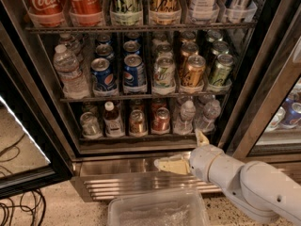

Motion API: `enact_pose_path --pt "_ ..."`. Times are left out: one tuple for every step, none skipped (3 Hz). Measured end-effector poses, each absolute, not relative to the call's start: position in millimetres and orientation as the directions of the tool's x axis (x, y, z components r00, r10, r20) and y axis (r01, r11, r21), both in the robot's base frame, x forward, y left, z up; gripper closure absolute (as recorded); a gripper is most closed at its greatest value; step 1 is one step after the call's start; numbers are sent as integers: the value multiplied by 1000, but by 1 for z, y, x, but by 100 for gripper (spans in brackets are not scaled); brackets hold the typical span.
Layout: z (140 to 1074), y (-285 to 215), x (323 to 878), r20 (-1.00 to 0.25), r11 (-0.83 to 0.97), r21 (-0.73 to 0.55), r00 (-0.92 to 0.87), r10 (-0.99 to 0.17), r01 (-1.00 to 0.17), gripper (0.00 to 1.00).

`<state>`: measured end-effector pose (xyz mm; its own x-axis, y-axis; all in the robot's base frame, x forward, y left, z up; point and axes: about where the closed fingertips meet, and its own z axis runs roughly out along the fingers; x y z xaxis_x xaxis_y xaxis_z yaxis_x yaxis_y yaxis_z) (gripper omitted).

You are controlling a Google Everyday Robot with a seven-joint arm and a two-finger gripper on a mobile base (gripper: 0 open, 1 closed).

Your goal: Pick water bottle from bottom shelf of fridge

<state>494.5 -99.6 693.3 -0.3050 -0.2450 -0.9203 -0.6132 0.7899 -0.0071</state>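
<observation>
Two small clear water bottles with white caps (186, 117) (209, 114) stand side by side at the right end of the bottom shelf (141, 139) of the fridge (56, 126), whose door stands open. My gripper (186, 151) is in front of the steel louvred base (122, 180), just below and in front of the two bottles. It is open and empty. One cream finger (171, 165) points left and the other (202, 138) points up toward the shelf rail. My white arm comes in from the lower right.
The bottom shelf also holds cans (138, 122) and a white-capped bottle (112, 120). A bigger clear bottle (70, 72) and soda cans (134, 72) fill the middle shelf. A clear plastic bin (157, 211) sits on the floor below. Cables (19, 211) lie at the lower left.
</observation>
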Motion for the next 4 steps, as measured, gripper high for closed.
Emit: enact_pose_path --pt "673 -96 505 -929 817 46 -326 -177 -575 0" --pt "673 -96 505 -929 817 46 -326 -177 -575 0" --pt "663 -96 516 -945 825 37 -289 -155 -564 0" --pt "654 -105 532 -972 865 -7 -198 -123 -501 0"
